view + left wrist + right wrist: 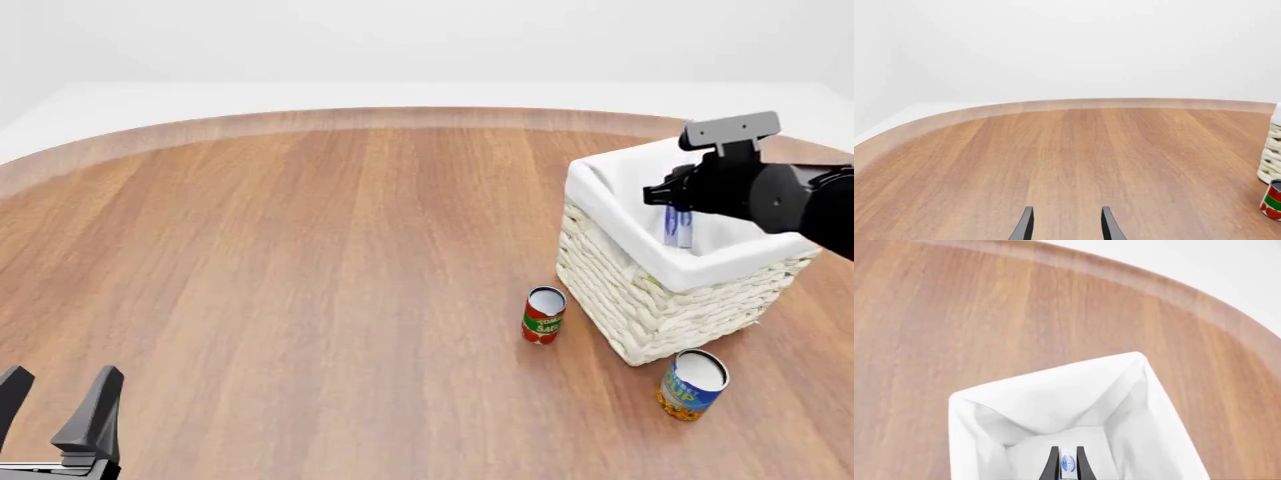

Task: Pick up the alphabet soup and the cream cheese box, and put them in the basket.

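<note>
**Cream cheese box held over the basket**

Two cans, one box, one basket. The right gripper [678,228] reaches over the basket [627,295], its fingers clamped on the cream cheese box [1067,463] above the white lining. The alphabet soup [691,384] stands just beside the basket's near corner, the red-and-green can [542,315] close by. The left gripper [56,405] hangs parted and unladen, well apart.
</note>
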Robot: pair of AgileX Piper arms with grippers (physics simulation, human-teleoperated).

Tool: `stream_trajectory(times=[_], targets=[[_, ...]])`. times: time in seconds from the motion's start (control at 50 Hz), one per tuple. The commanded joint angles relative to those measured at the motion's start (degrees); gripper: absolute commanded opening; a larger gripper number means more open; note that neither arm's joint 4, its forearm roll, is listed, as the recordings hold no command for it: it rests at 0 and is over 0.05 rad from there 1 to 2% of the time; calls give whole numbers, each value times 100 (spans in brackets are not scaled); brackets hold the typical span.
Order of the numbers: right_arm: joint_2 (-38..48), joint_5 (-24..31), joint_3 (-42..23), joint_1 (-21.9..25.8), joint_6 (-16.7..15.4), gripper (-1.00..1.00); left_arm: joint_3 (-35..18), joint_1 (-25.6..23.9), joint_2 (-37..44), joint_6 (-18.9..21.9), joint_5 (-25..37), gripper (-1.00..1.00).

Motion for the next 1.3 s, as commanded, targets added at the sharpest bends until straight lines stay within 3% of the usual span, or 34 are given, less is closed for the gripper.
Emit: stream_trajectory(times=[0.02, 0.14, 0.16, 0.44, 0.56, 0.88, 1.3], targets=[[23, -53, 15, 4, 78, -100, 0, 0, 0, 0, 0, 100], [27, -17, 31, 18, 107, -100, 0, 0, 0, 0, 0, 100], [26, -16, 38, 15, 93, 100, 0, 0, 0, 0, 0, 100], [-194, 52, 98, 3, 201, 100, 0, 0, 0, 0, 0, 100], [-584, 63, 300, 40, 389, 100, 0, 0, 0, 0, 0, 100], [-1508, 369, 612, 273, 506, 100, 0, 0, 0, 0, 0, 100], [-2171, 956, 449, 493, 464, 100, 0, 0, 0, 0, 0, 100]])
